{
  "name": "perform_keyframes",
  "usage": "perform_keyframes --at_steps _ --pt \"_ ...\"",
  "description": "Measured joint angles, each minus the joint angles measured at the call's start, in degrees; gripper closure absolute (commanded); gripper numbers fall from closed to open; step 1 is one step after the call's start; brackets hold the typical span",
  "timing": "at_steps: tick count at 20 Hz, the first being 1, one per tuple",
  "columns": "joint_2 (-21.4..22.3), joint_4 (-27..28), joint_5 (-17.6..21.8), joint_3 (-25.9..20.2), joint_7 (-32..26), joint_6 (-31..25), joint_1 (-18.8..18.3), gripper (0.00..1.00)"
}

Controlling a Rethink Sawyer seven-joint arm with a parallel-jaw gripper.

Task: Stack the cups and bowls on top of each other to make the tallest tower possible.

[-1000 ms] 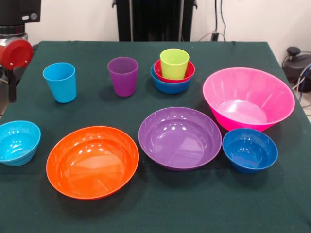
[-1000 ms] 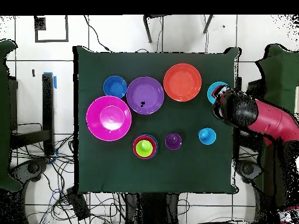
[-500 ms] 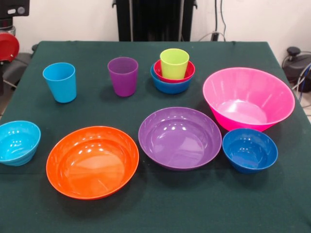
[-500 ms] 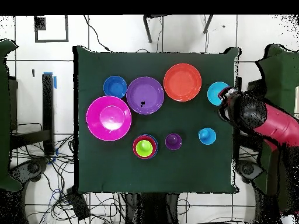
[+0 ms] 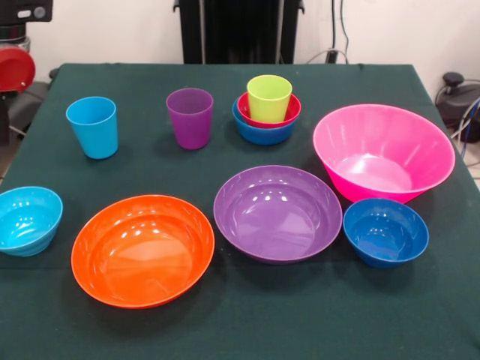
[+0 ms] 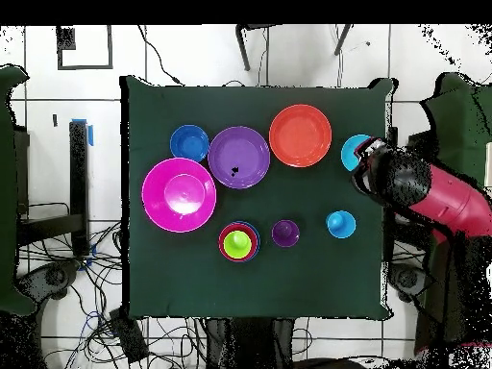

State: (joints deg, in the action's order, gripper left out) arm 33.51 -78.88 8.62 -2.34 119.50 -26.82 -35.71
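Overhead view: arm [image 6: 423, 187] has slid back over the cyan bowl [image 6: 354, 151] at the table [image 6: 192, 279] edge, covering more of it than 0.5 s ago; jaw state can't be told. The tower [image 5: 266, 109] (blue bowl, red bowl, lime green cup) sits unchanged just beside the purple cup [image 5: 190, 117]; nothing else moved.

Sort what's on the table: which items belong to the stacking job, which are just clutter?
Job: tower (blue bowl, red bowl, lime green cup), light blue cup, purple cup, cyan bowl, orange bowl, purple bowl, pink bowl, dark blue bowl.
Clutter: none on the table; only floor cables beyond it.
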Motion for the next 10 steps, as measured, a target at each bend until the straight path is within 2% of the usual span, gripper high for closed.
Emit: perform_keyframes --at_steps 10 --pt "-1.3 0.9 -4.0 1.9 0.0 0.0 2.4 0.0"
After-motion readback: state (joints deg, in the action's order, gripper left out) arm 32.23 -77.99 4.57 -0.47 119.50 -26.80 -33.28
